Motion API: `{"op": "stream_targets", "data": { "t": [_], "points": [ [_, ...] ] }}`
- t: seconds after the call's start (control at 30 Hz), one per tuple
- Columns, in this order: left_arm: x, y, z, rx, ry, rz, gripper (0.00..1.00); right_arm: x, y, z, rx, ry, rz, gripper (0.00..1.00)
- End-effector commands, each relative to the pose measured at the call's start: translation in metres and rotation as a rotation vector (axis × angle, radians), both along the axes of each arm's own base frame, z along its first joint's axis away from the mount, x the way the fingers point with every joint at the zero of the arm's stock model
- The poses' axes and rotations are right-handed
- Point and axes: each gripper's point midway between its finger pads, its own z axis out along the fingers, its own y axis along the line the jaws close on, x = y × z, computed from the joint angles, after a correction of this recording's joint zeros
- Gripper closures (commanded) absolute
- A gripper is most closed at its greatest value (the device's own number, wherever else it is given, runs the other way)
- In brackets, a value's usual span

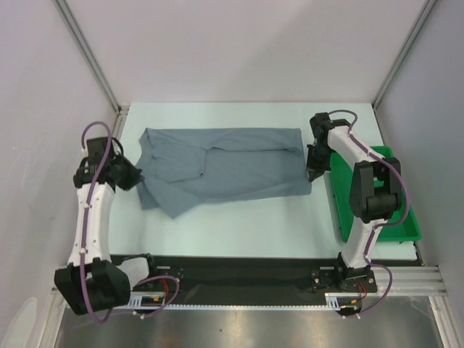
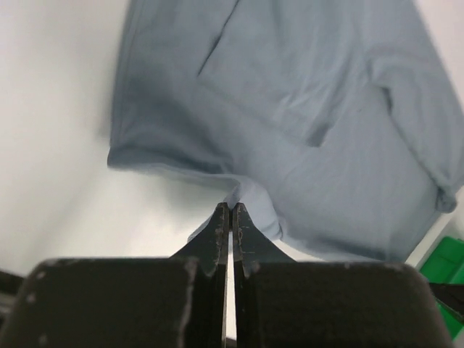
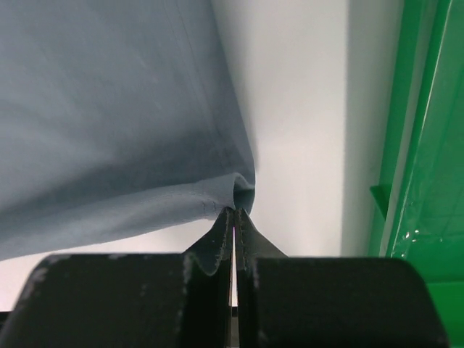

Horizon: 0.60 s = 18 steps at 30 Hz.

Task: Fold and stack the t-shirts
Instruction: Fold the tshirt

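Observation:
One slate blue-grey t-shirt (image 1: 225, 168) lies loosely folded lengthwise across the white table, with wrinkles and a flap hanging toward the front left. My left gripper (image 1: 136, 177) is shut on the shirt's left edge; in the left wrist view its fingertips (image 2: 230, 212) pinch a fold of the cloth (image 2: 304, 116). My right gripper (image 1: 312, 174) is shut on the shirt's right front corner; in the right wrist view its tips (image 3: 234, 213) pinch the curled hem of the shirt (image 3: 109, 109). The left held edge is lifted well off the table, the right one slightly.
A green plastic tray (image 1: 397, 230) stands at the right edge, just beyond my right arm; its wall shows in the right wrist view (image 3: 420, 145) and its corner in the left wrist view (image 2: 449, 268). White walls enclose the table on three sides.

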Motion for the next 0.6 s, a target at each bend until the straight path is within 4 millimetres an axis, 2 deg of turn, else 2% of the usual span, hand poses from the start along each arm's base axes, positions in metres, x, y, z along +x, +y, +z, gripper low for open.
{"op": "stream_targets", "data": {
  "t": [0.0,0.13,0.2,0.23,0.3,0.33,0.37,0.4,0.43,0.47,0.57],
  "points": [
    [0.051,0.012,0.043,0.083,-0.156,-0.059,1.00,0.018,-0.003,0.009,-0.005,-0.014,-0.013,1.00],
    [0.083,0.016,0.052,0.104,-0.170,-0.092,1.00,0.038,-0.004,0.015,-0.001,-0.038,-0.023,1.00],
    [0.098,0.019,0.063,0.120,-0.202,-0.099,1.00,0.050,-0.003,0.015,0.000,-0.044,-0.025,1.00],
    [0.107,0.020,0.055,0.116,-0.179,-0.108,1.00,0.054,-0.002,0.015,-0.002,-0.047,-0.022,1.00],
    [0.123,0.021,0.064,0.127,-0.210,-0.127,1.00,0.067,-0.001,0.020,0.004,-0.077,-0.024,1.00],
    [0.132,0.022,0.059,0.123,-0.203,-0.137,1.00,0.072,0.000,0.016,0.004,-0.071,-0.024,1.00],
    [0.143,0.021,0.066,0.124,-0.228,-0.150,1.00,0.076,0.000,0.016,0.004,-0.074,-0.027,1.00],
    [0.148,0.019,0.066,0.118,-0.232,-0.166,1.00,0.077,0.001,0.015,0.003,-0.065,-0.025,1.00],
    [0.157,0.016,0.057,0.109,-0.213,-0.180,1.00,0.085,0.002,0.016,0.004,-0.076,-0.027,1.00],
    [0.166,0.014,0.064,0.114,-0.233,-0.195,0.99,0.088,0.002,0.016,0.005,-0.079,-0.028,1.00],
    [0.186,0.008,0.060,0.105,-0.230,-0.235,1.00,0.102,0.005,0.016,0.013,-0.102,-0.024,1.00]
  ]
}}
